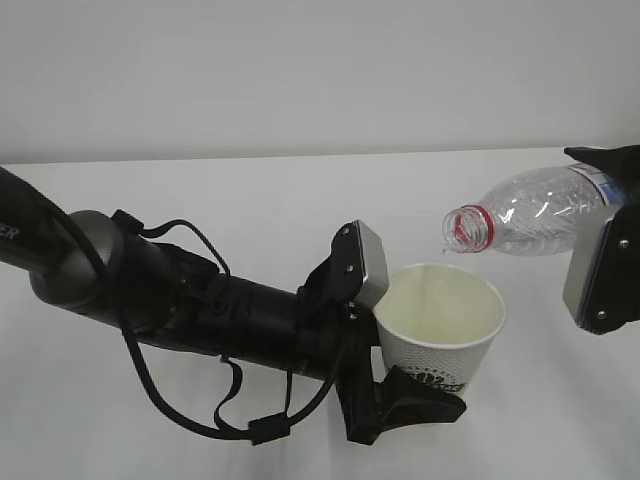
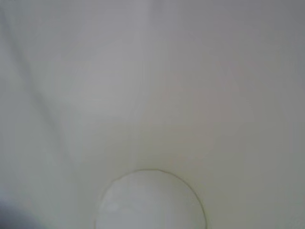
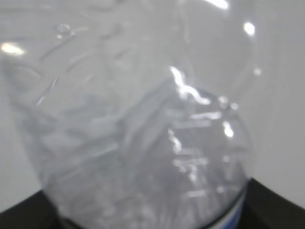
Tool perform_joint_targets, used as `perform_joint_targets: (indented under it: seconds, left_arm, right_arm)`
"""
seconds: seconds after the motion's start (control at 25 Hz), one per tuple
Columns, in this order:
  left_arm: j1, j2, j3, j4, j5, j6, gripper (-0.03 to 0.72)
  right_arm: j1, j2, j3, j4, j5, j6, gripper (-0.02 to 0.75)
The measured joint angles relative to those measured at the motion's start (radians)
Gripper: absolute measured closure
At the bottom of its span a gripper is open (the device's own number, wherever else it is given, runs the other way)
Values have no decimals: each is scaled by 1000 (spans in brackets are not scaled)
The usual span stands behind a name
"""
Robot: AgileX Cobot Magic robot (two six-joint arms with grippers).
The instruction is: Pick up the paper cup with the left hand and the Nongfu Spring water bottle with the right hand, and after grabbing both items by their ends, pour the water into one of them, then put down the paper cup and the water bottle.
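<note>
My left gripper (image 1: 400, 335) is shut on the white paper cup (image 1: 445, 325), which stands upright above the table with its green logo low on the side. The cup's inside looks faintly yellowish, and I cannot make out the water level. The clear Nongfu Spring water bottle (image 1: 535, 212) lies nearly level, its red-ringed open mouth just over the cup's far rim. My right gripper (image 1: 615, 215) is shut on its label end at the right edge. In the left wrist view the cup (image 2: 152, 95) fills the frame. In the right wrist view the bottle (image 3: 143, 119) fills most of the frame above the dark fingers (image 3: 279, 207).
A white table (image 1: 250, 190) runs to a pale wall behind. The left arm (image 1: 180, 300), black with loose cables, lies across the lower left of the exterior view.
</note>
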State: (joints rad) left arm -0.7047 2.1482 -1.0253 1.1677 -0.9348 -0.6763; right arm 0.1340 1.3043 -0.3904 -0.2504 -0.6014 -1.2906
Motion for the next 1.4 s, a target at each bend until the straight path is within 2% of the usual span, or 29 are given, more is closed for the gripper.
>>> perform_joint_targets:
  seconds: [1.4]
  left_arm:
    - [0,0,0,1,0,-2,136]
  right_arm:
    - [0,0,0,0,-21,-16,253]
